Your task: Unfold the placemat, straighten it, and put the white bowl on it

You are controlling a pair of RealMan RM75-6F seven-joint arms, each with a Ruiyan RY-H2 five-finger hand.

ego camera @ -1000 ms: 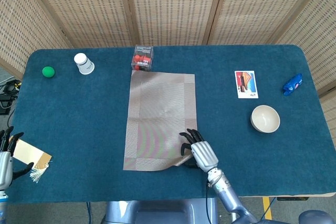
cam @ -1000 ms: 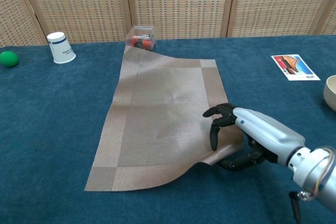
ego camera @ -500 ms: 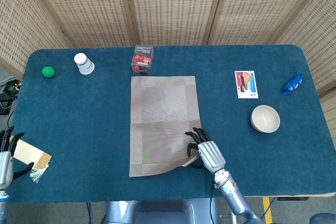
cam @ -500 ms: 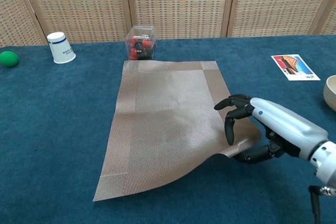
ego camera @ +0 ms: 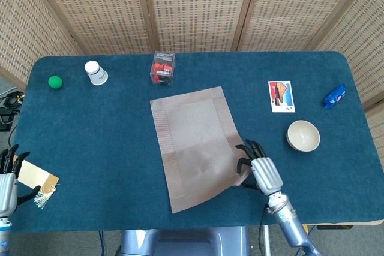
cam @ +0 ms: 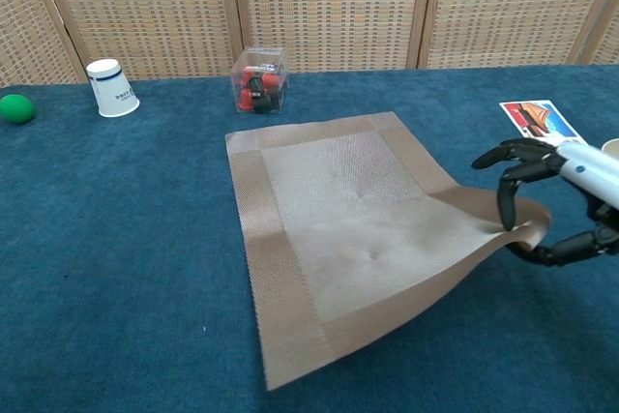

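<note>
The tan woven placemat (ego camera: 195, 142) lies unfolded mid-table, skewed, with its near right corner lifted off the cloth (cam: 358, 229). My right hand (ego camera: 260, 169) grips that raised corner, fingers above and thumb below (cam: 551, 205). The white bowl (ego camera: 303, 135) stands upright to the right of the mat, just behind my right hand; only its rim shows at the chest view's right edge (cam: 612, 149). My left hand (ego camera: 7, 175) hangs at the table's near left edge with fingers spread, holding nothing.
A clear box of red things (ego camera: 162, 66) stands just behind the mat. A white paper cup (ego camera: 95, 72) and green ball (ego camera: 55, 81) sit far left. A picture card (ego camera: 281, 96) and blue wrapper (ego camera: 334, 96) lie at right; a tan tag (ego camera: 36, 178) near my left hand.
My right hand has dragged the mat's near right corner to the right, turning the mat counterclockwise and pulling its far edge away from the clear box. The left hand has barely moved.
</note>
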